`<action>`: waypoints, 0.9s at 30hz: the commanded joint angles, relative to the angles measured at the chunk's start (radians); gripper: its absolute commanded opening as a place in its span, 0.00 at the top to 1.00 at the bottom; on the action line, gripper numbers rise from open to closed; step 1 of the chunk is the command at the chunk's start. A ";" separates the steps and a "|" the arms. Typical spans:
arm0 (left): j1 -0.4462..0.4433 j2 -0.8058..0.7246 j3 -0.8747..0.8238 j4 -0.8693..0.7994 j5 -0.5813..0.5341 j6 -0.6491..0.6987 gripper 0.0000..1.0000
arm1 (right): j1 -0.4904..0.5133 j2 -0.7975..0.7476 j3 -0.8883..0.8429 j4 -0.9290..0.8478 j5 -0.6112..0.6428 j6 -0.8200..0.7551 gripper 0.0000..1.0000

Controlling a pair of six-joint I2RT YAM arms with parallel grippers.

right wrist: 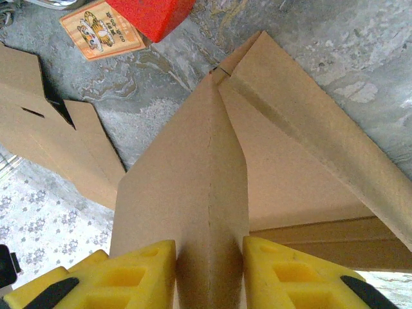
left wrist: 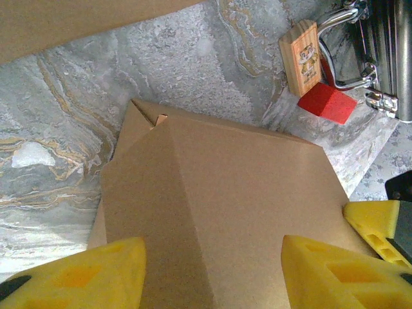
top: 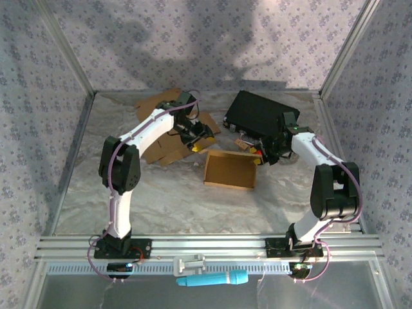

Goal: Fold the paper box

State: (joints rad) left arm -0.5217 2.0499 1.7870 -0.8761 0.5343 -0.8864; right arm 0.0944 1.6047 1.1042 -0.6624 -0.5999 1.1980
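On the marbled table [top: 161,193] sits the paper box [top: 230,168], an open tray near its middle. The right gripper [right wrist: 209,248] pinches an upright flap of it. The left gripper [left wrist: 212,244] straddles another panel, fingers apart, perhaps gripping; I cannot tell. Just beyond lie a wooden block [left wrist: 302,56] and a red block [left wrist: 325,103].

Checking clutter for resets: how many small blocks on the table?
2: a wooden tiger-print block beside a red block, both near the black case. Others may hide under the flat cardboard.

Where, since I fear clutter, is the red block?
Left wrist view, upper right: the red block lies on the marble table beside the wooden tiger block.
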 commanded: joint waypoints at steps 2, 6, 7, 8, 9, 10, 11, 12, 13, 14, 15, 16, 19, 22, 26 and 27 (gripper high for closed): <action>0.002 0.022 0.029 -0.093 -0.030 0.052 0.43 | 0.002 0.017 0.029 -0.015 -0.015 0.018 0.68; 0.006 0.016 0.010 -0.091 -0.038 0.063 0.42 | 0.002 0.017 0.028 -0.014 -0.017 0.017 0.68; 0.004 0.016 0.005 -0.078 -0.028 0.054 0.43 | 0.004 0.017 0.029 -0.014 -0.017 0.016 0.68; 0.000 0.019 0.005 -0.069 -0.023 0.048 0.42 | 0.002 0.017 0.029 -0.015 -0.017 0.017 0.68; -0.004 0.020 0.009 -0.063 -0.020 0.041 0.43 | 0.002 0.017 0.028 -0.015 -0.016 0.016 0.68; -0.008 0.022 0.014 -0.054 -0.020 0.033 0.43 | 0.002 0.017 0.029 -0.015 -0.017 0.016 0.68; -0.011 0.024 0.018 -0.045 -0.017 0.024 0.43 | 0.002 0.017 0.027 -0.015 -0.017 0.016 0.68; -0.014 0.025 0.021 -0.039 -0.013 0.016 0.43 | 0.002 0.017 0.026 -0.014 -0.017 0.015 0.68; -0.018 0.025 0.022 -0.031 -0.007 0.009 0.43 | 0.002 0.017 0.026 -0.014 -0.017 0.015 0.68; -0.022 0.025 0.021 -0.026 -0.004 0.001 0.43 | 0.002 0.015 0.026 -0.014 -0.015 0.016 0.68; -0.027 0.024 0.018 -0.018 0.001 -0.007 0.43 | 0.002 0.014 0.026 -0.014 -0.015 0.017 0.68; -0.031 0.023 0.015 -0.012 0.004 -0.013 0.43 | 0.002 0.014 0.026 -0.014 -0.015 0.016 0.68; -0.036 0.013 -0.003 0.020 0.013 -0.041 0.43 | 0.004 0.012 0.023 -0.012 -0.015 0.017 0.68; -0.040 0.011 -0.014 0.056 0.025 -0.075 0.43 | 0.005 0.012 0.020 -0.008 -0.017 0.019 0.69; -0.054 0.013 -0.010 0.087 0.047 -0.111 0.43 | 0.008 0.014 0.016 -0.001 -0.019 0.024 0.70; -0.058 0.012 -0.011 0.094 0.051 -0.119 0.43 | 0.009 0.014 0.014 0.003 -0.021 0.025 0.70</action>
State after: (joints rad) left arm -0.5632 2.0666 1.7794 -0.8238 0.5385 -0.9611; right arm 0.0944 1.6070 1.1053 -0.6563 -0.6003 1.2053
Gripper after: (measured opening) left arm 0.571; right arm 0.300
